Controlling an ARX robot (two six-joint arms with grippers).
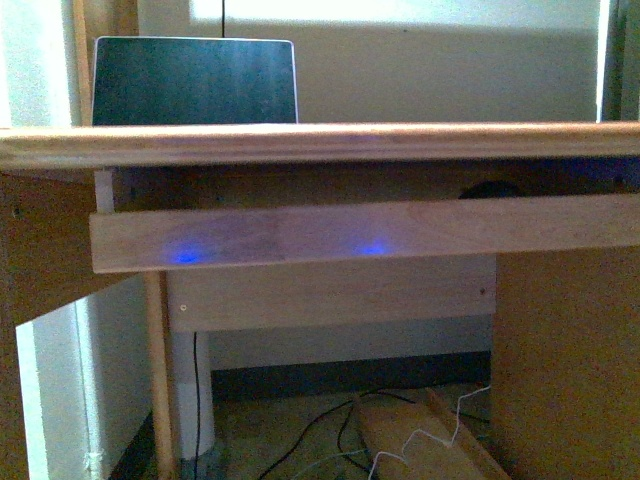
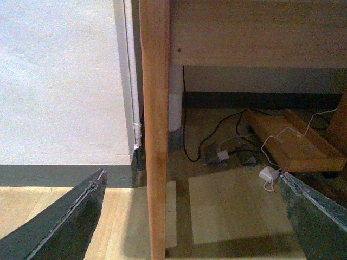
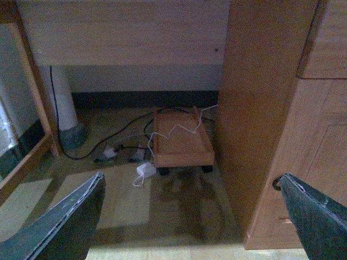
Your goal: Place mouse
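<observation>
A small dark mouse (image 1: 488,188) is seen on the pull-out shelf (image 1: 300,232) of a wooden desk (image 1: 320,143), toward the shelf's right end and tucked under the desktop. Only its domed top is shown above the shelf's front board, on which two blue glows are cast. A laptop (image 1: 195,82) is stood open on the desktop at the far left, its dark panel turned to the front camera. In the left wrist view, the left gripper (image 2: 191,173) is held wide apart with nothing in it, and a slim wooden desk leg (image 2: 156,135) is framed ahead between its dark fingers (image 2: 65,216). The right gripper (image 3: 191,175) is likewise spread wide, with nothing between its fingers (image 3: 65,222). It is pointed under the desk, where a low wooden trolley (image 3: 181,143), a white adapter (image 3: 145,169) and loose cables (image 3: 108,143) are seen on the floor beside a cabinet (image 3: 260,108).
</observation>
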